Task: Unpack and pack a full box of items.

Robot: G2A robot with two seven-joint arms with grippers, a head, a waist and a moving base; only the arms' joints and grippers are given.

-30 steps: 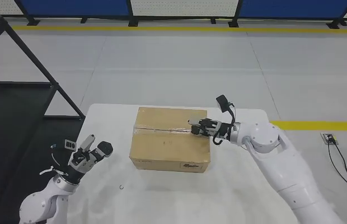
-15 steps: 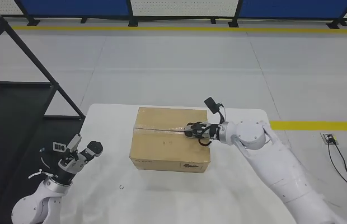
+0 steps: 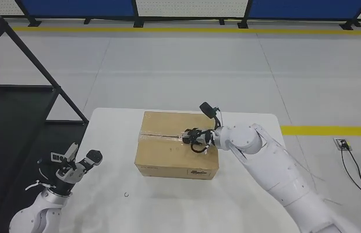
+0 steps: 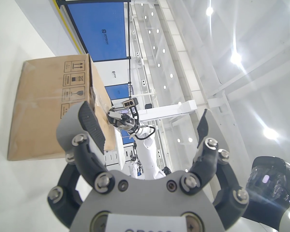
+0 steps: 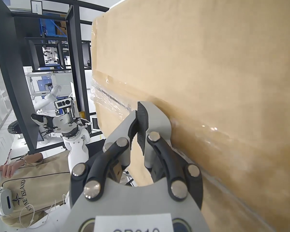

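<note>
Box point(image 3: 177, 145) sits closed mid-desk point(image 3: 110, 175), with desk margin on every side. Right fingers point(image 5: 141, 121), pinched together and empty, touch its taped top seam point(image 3: 163, 136). Left fingers point(image 4: 90, 121) are spread wide, empty, well apart from it.

The right gripper point(image 5: 138, 119), fingers pressed together, lies along the taped seam point(image 5: 111, 96) of the box point(image 5: 207, 49), possibly touching it.

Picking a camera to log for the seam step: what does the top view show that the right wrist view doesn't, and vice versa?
Top view: the whole box on the white table, a small dark scrap in front of it. Right wrist view: the right gripper shut, tips at the taped seam, wrinkled clear tape at the box's end. Both: that gripper on the box top's seam.
</note>
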